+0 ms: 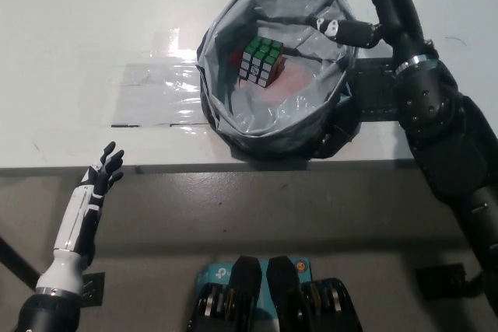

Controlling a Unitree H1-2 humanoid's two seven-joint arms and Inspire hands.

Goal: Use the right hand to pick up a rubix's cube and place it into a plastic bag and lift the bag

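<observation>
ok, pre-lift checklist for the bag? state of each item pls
1. Cube inside bag: ok.
2. Right hand at the bag's far-right rim: ok.
3. Right hand closed on the rim: no, the hand is open.
4. Bag mouth open, cube not caught in folds: ok.
5. Left hand low by the table edge, open, away from the bag: ok.
6. Bag fully on the table: ok.

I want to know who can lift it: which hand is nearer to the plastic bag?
The right hand. It is at the bag's upper right rim. The left hand is low at the table edge, far from the bag.
</observation>
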